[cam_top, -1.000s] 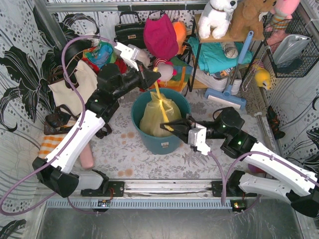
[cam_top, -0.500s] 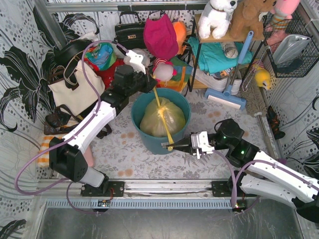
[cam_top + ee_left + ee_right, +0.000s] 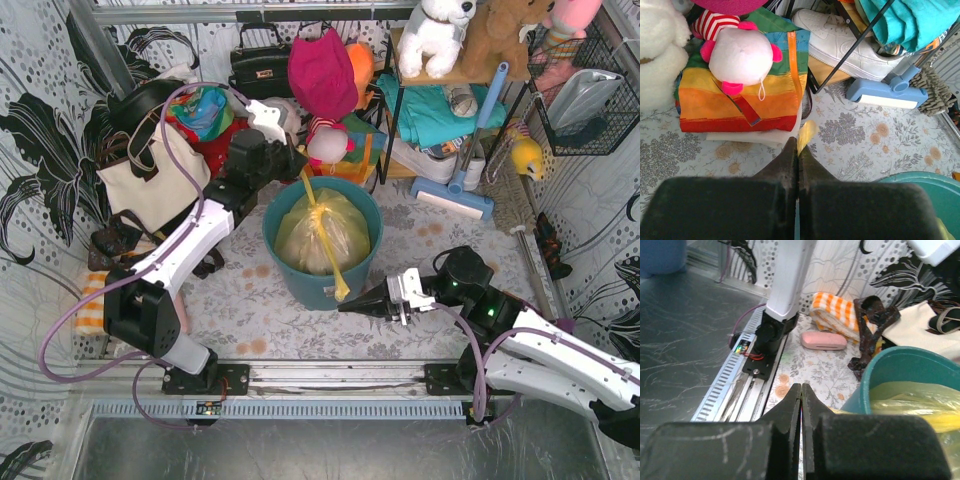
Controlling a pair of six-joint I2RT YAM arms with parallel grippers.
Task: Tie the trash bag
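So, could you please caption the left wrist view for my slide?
Left fingers pinch a yellow strip of the trash bag by the bin.

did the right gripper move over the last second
Yes. The right gripper has drawn back from over the teal bin's near rim toward the rail at the table's near edge, and now sits just outside the bin.

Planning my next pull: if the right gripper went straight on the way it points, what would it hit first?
Likely the left arm's base, across the mat. The teal bin sits just beside that line, so depth is uncertain.
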